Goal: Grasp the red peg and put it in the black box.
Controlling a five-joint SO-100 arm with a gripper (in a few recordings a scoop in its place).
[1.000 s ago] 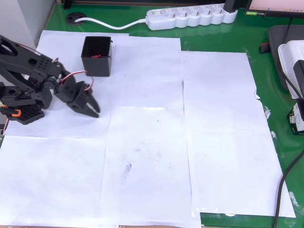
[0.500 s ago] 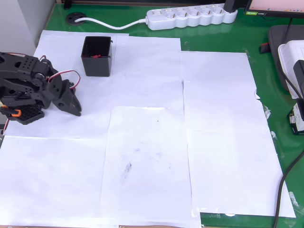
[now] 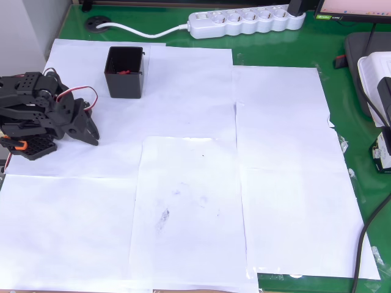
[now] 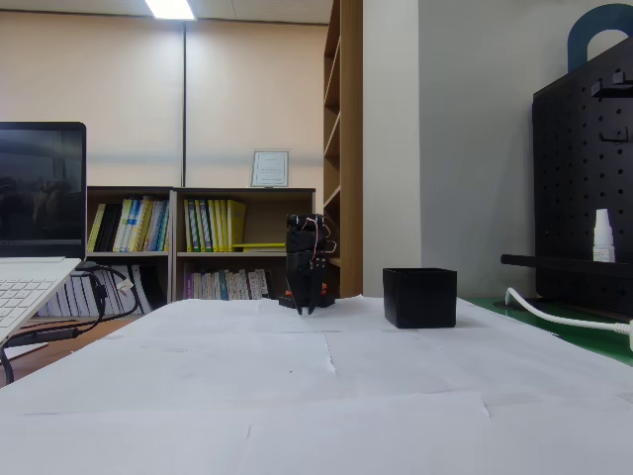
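At upper left of the overhead view, the black box (image 3: 125, 72) stands upright on the paper-covered bench (image 3: 275, 183), the red peg (image 3: 124, 72) lying inside it. Left of frame, below the box and apart from it, the claw (image 3: 87, 130) sits folded near the arm's base, its jaws together and holding nothing.

Red peg (image 3: 124, 72) inside black box (image 3: 125, 87)

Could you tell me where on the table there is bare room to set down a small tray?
The white paper is bare from its middle to its lower and right edges. It is crowded at upper left, around the black box and the gripper, and along the top by the power strip.
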